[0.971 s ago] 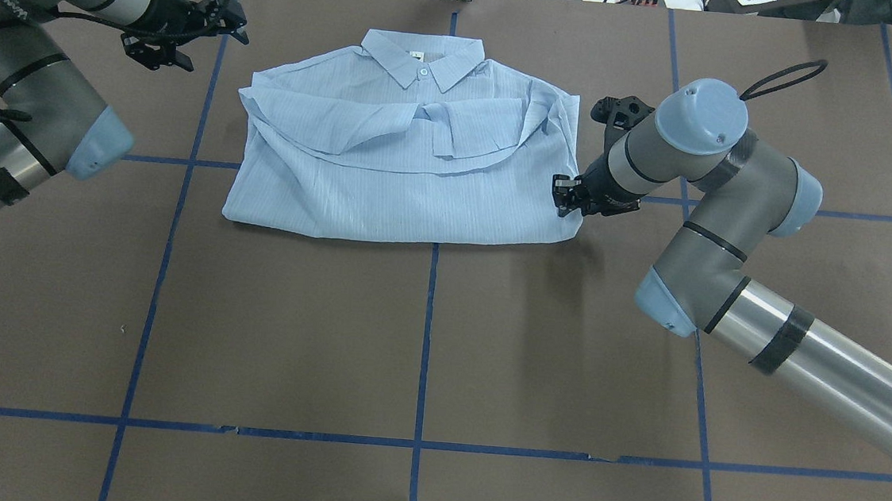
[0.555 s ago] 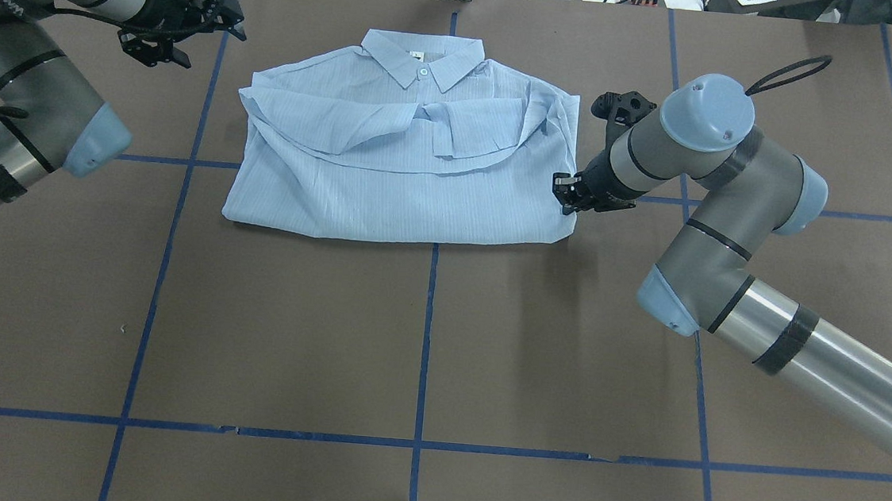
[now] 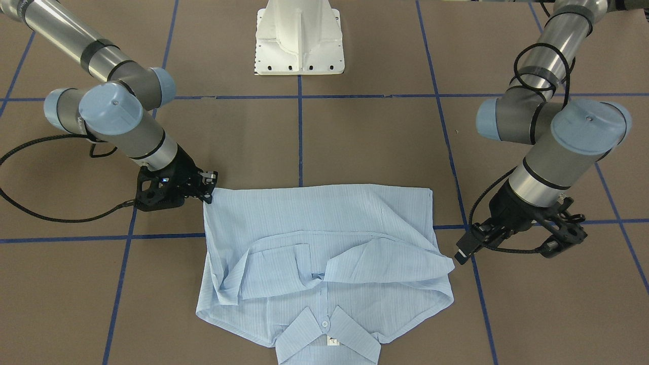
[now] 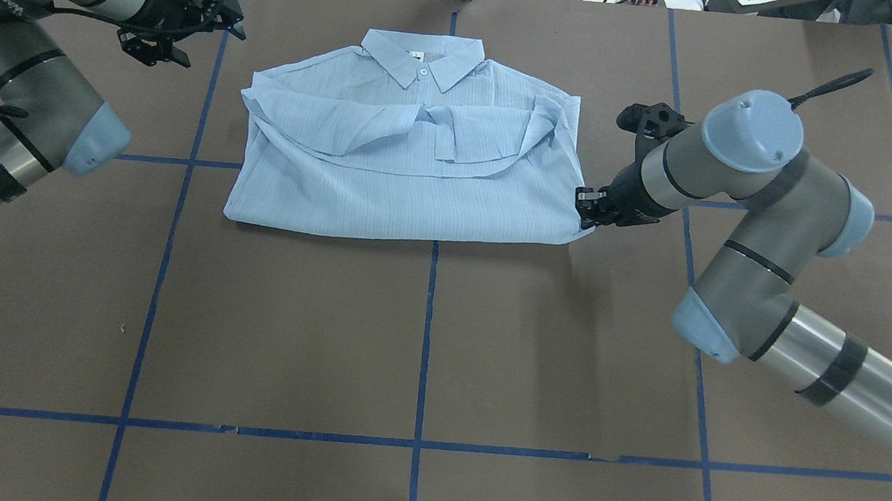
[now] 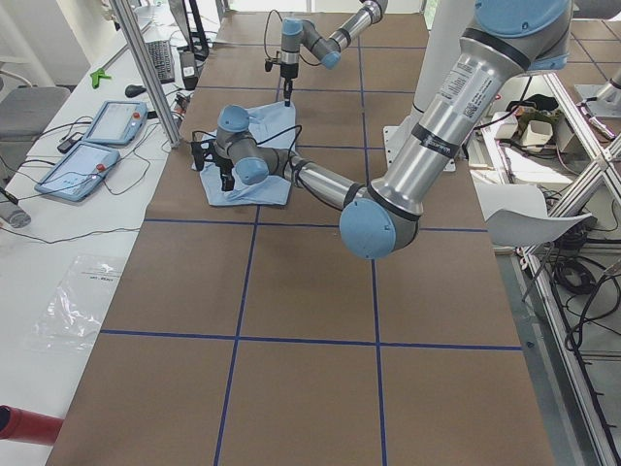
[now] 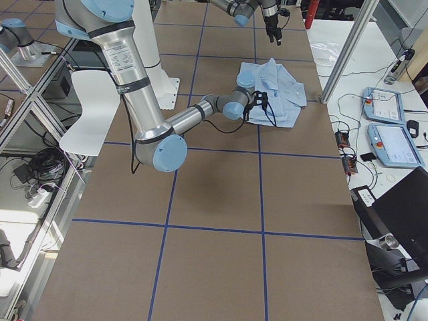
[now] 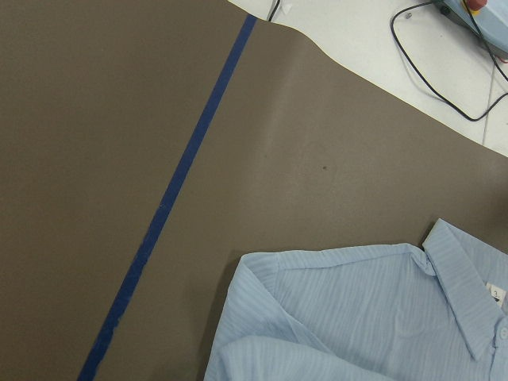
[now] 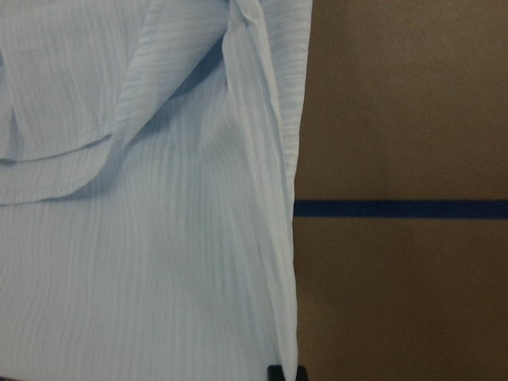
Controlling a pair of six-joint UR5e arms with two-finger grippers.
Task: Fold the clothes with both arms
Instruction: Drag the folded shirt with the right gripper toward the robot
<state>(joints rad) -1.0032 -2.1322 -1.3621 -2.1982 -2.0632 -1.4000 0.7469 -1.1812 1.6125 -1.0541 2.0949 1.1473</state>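
Right gripper (image 4: 583, 209) is clenched on the near right corner of the shirt (image 4: 418, 200), which lies half-folded on the table (image 4: 423, 344); lift low and carry that edge across evenly so nothing bunches. The left gripper (image 4: 229, 17), hovering off the far left shoulder, is spread.
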